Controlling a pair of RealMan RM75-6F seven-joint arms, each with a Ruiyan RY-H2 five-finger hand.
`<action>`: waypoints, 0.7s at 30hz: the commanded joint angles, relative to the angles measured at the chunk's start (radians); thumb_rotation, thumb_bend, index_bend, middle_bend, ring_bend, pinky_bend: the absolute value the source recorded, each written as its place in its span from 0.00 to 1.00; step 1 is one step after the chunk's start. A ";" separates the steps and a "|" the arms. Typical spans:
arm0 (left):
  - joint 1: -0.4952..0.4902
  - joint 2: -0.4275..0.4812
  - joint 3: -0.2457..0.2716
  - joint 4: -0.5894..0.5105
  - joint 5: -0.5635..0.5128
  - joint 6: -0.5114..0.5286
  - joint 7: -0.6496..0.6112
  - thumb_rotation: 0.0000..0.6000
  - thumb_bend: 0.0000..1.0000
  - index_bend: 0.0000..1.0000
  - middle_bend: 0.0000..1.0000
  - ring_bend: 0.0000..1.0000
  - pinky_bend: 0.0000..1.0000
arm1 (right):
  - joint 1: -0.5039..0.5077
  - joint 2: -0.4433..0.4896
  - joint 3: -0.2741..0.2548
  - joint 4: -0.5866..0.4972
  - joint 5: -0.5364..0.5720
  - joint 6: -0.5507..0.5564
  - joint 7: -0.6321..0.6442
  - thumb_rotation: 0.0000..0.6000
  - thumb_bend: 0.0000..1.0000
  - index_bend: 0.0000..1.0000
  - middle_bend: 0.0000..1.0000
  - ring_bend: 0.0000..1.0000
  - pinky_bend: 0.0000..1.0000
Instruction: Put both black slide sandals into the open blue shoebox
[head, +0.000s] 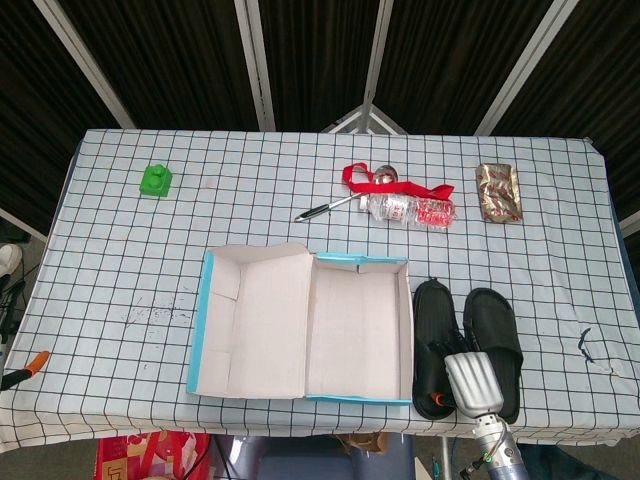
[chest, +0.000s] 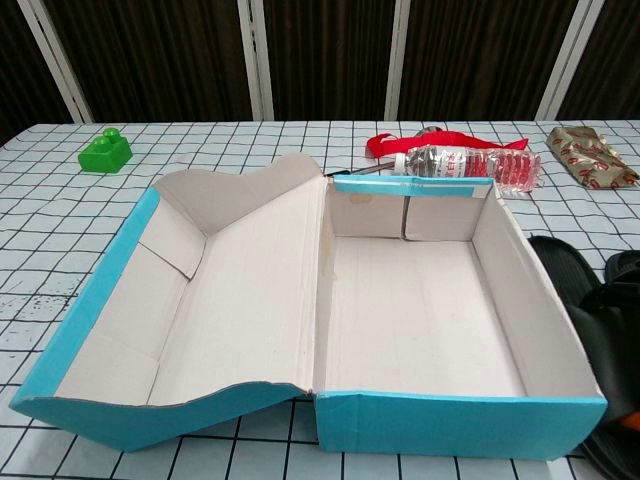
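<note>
The open blue cardboard shoebox (head: 360, 327) is seen at table centre. At its 3 o'clock the left black slide sandal (head: 432, 340) is pressed against its wall, gripped by the silver right hand (head: 470, 378); finger spread cannot be told. The second black slide sandal (head: 494, 335) lies just beside.

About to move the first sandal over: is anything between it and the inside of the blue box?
Only the shoebox's own right wall. The near sandal lies right beside it, under the right hand, so it must be lifted over. Inside, the box looks empty.
</note>
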 joint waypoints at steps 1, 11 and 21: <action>0.000 0.000 0.000 0.000 -0.001 0.000 -0.001 1.00 0.08 0.09 0.00 0.00 0.10 | 0.005 0.022 0.011 -0.026 0.002 0.005 -0.004 1.00 0.26 0.50 0.44 0.17 0.04; 0.002 0.002 -0.002 0.000 -0.004 0.003 -0.004 1.00 0.08 0.09 0.00 0.00 0.10 | 0.042 0.124 0.079 -0.148 0.042 0.009 -0.066 1.00 0.26 0.51 0.45 0.17 0.04; 0.002 -0.001 -0.008 0.011 0.013 0.020 -0.021 1.00 0.08 0.09 0.00 0.00 0.10 | 0.100 0.256 0.171 -0.305 0.117 -0.018 -0.110 1.00 0.26 0.52 0.45 0.17 0.04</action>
